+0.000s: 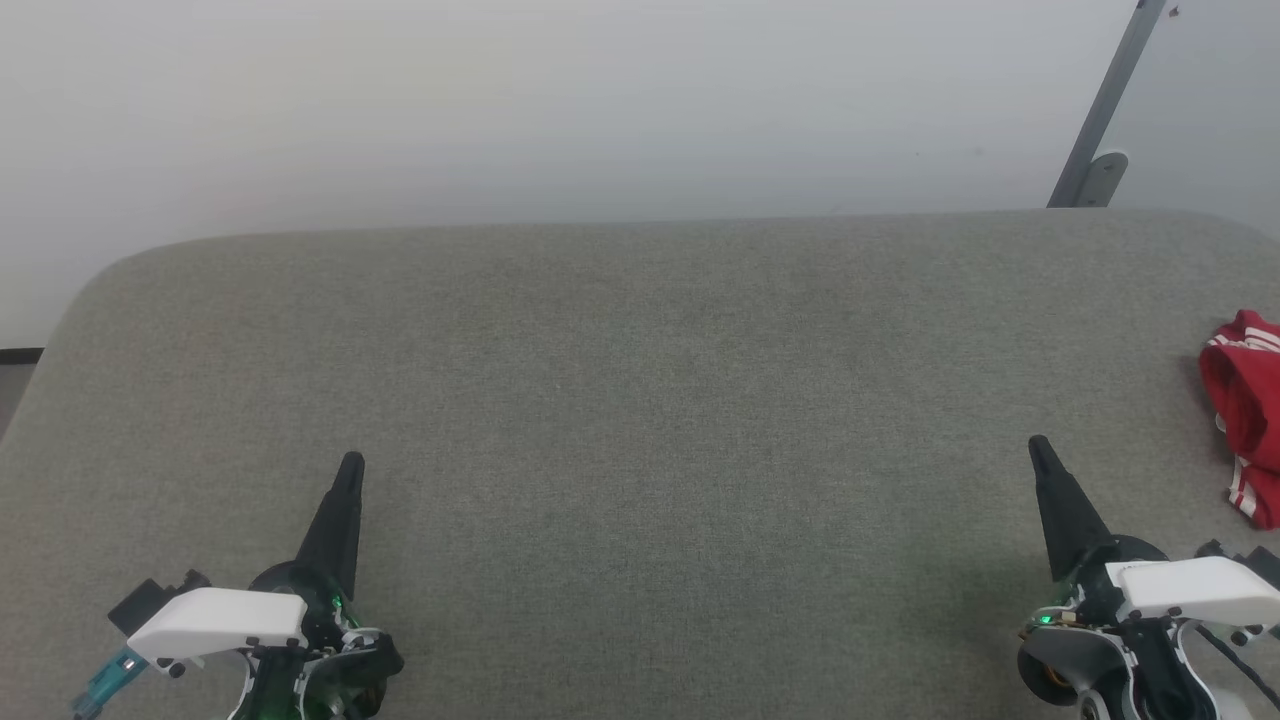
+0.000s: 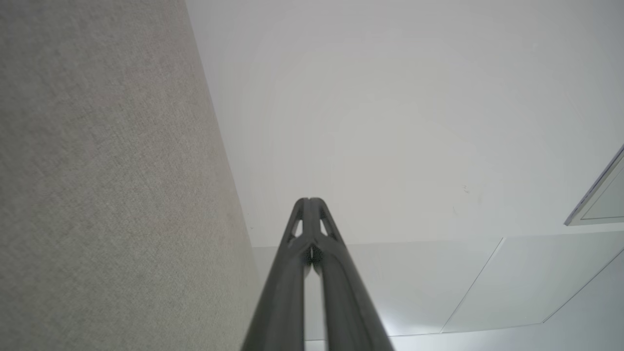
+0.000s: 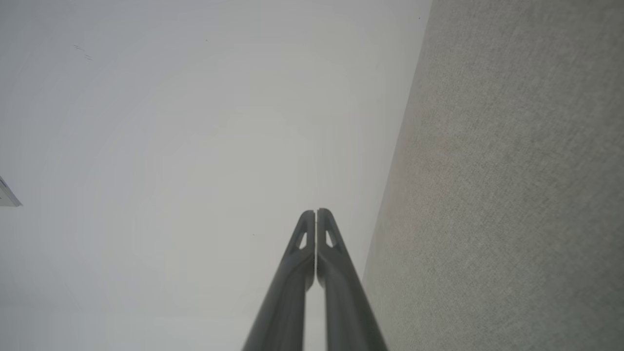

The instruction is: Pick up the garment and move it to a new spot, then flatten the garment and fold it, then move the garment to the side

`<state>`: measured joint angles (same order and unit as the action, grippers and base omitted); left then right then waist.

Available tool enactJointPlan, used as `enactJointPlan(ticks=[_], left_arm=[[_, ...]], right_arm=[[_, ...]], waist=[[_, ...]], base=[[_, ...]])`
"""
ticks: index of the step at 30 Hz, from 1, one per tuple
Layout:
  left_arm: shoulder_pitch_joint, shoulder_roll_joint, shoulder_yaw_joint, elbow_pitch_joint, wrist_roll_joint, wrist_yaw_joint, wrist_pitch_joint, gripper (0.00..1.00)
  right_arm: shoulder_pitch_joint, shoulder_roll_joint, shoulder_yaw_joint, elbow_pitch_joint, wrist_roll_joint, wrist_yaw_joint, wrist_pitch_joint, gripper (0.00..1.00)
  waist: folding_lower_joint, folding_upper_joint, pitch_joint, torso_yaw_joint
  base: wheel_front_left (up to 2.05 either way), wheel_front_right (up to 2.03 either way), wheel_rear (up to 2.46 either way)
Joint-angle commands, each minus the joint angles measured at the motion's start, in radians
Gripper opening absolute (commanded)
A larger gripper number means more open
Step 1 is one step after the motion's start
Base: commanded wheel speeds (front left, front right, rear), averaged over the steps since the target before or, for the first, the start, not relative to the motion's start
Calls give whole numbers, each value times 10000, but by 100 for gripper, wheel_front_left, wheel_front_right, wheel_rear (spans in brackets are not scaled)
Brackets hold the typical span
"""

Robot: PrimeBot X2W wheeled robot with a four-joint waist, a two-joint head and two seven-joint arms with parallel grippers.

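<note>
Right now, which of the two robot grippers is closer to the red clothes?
The right gripper. The red garment lies bunched up just off to its right, while the left gripper is far across the grey padded surface.

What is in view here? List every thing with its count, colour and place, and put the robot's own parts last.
shirt: one, red with white stripes, crumpled at the table's right edge, cut off by the head view's border
table: one, grey fabric top, stretches across in front of the robot
wall: one, white, behind the table
bar: one, grey metal, slanted, with a bracket at its foot, upper right against the wall
left gripper: one, dark fingers, shut and holding nothing, lower left over the table
right gripper: one, dark fingers, shut and holding nothing, lower right, apart from the shirt
</note>
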<state>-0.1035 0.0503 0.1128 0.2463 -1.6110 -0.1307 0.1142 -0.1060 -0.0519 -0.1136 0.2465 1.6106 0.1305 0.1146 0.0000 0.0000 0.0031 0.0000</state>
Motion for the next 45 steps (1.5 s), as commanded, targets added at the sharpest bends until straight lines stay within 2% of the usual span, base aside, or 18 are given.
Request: enactJointPlan(ticks=[1,45], left_arm=[[-113,-24,22,-30,-35,0,34,0],[-113,-24,19,-30,-37,0,32,0]], right_arm=[[-57,36,0,-38,43,4,28,0],[-56,37,3,-39,45,4,26,0]], waist=[[0,0,0,0],[0,0,0,0]], base=[[0,0,0],[0,0,0]])
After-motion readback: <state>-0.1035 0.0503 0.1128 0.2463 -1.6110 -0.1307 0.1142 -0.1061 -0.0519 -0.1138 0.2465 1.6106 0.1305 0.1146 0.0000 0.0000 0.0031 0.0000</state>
